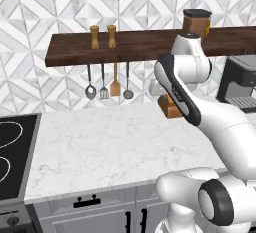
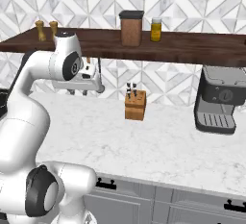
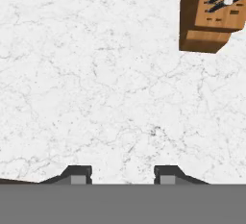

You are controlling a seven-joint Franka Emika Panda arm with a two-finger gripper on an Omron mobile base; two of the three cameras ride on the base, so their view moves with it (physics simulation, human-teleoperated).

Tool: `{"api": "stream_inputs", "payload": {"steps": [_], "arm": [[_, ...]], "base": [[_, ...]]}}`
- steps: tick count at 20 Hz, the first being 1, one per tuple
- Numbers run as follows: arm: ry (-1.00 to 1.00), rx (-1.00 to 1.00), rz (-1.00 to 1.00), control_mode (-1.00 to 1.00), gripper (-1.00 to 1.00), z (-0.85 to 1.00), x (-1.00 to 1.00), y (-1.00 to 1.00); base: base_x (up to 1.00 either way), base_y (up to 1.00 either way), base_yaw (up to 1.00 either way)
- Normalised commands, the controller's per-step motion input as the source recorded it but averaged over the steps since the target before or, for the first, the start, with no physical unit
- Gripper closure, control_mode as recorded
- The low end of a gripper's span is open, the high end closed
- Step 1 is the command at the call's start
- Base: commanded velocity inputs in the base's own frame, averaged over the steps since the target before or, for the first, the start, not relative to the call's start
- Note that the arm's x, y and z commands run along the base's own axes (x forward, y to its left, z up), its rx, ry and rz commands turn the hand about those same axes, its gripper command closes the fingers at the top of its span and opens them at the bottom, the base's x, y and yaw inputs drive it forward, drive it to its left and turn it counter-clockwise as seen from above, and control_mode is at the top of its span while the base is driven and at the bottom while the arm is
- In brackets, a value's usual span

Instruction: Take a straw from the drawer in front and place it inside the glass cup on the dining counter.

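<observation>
From the left base view, the arm folds up high over the marble table [image 1: 115, 147], nowhere near the drawer [image 1: 87, 203] — a light-grey front with a short black bar handle, under the table's front edge, below and well left of the knife block [image 1: 171, 108]. It is shut, so the straw is presumably inside, hidden. The step in hand, as I judge it, is reaching for the knife block: the arm should come down over the table, square the hand to the block, and grip it so that it can be lifted. A black cooktop [image 1: 15, 157] lies far left of the block; utensils hang from the wooden shelf [image 1: 115, 47] above and left of it.

From the right base view, the knife block [image 2: 135, 105] stands near the tiled wall, a coffee machine [image 2: 218, 100] well to its right, a brown canister [image 2: 131, 28] on the shelf above it.

In the hand view, the hand [image 3: 120, 176] looks down on bare marble, the block [image 3: 211, 16] up and to the right. Its fingertips [image 3: 79, 175] stand partly apart, holding nothing.
</observation>
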Motion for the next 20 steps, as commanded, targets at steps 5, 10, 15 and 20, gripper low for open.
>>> {"api": "stream_inputs", "payload": {"steps": [5,10,15,20], "arm": [[0.00,0.00,0.00,1.00,-1.00,0.00,0.00,0.00],[0.00,0.00,0.00,1.00,-1.00,0.00,0.00,0.00],[0.00,0.00,0.00,1.00,-1.00,0.00,0.00,0.00],[0.00,0.00,0.00,1.00,-1.00,0.00,0.00,0.00]], "base": [[-0.12,0.00,0.00],[-0.95,0.00,-0.02],[-0.75,-0.05,-0.02],[-0.17,-0.61,0.22]]}}
